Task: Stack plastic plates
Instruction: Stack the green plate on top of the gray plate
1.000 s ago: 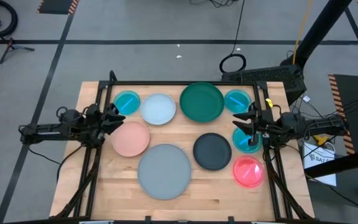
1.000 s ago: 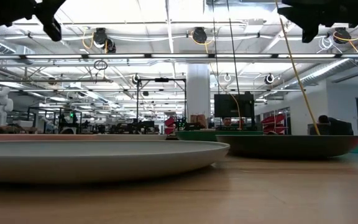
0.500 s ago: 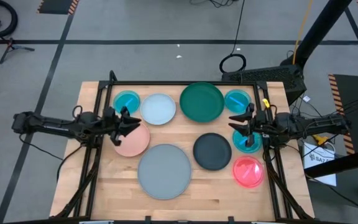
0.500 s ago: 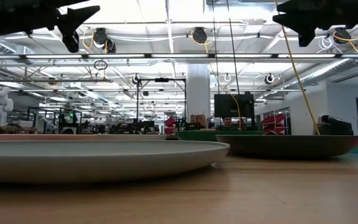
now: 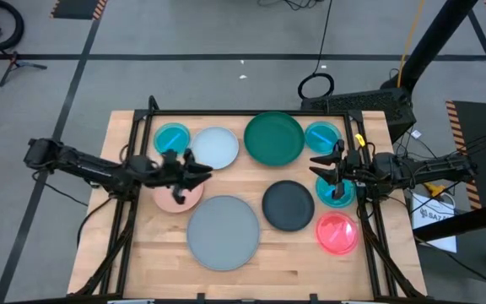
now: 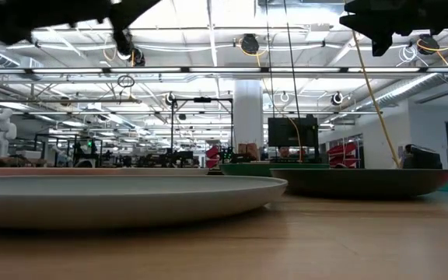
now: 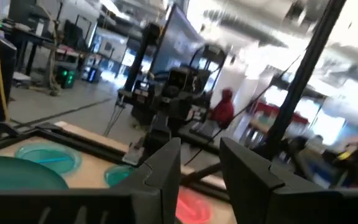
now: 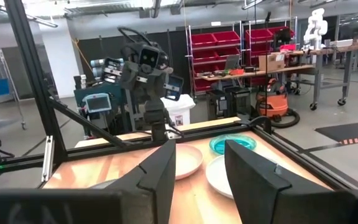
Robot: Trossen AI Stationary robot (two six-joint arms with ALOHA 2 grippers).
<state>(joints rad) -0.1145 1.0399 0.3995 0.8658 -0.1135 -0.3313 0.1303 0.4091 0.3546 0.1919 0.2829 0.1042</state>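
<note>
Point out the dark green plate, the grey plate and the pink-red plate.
dark green plate [image 5: 274, 138], high view, on the middle of its dish.
grey plate [image 5: 224, 231], high view, on its flat centre.
pink-red plate [image 5: 337, 234], high view, on its centre.

Grey floor [image 5: 184, 51]; red bins [image 8: 229, 43] behind.

Large plates: you have a grey plate [image 5: 224, 231] flat at the front centre and a dark green plate [image 5: 273, 138] at the back.
Medium plates: your black plate [image 5: 288, 205], salmon-pink plate [image 5: 174, 196] and pale blue-white plate [image 5: 218, 148] all lie separate.
Small plates: three cyan plates [image 5: 170, 137] [image 5: 321, 136] [image 5: 331, 193] and one pink-red plate [image 5: 337, 234]; nothing stacked.
</note>
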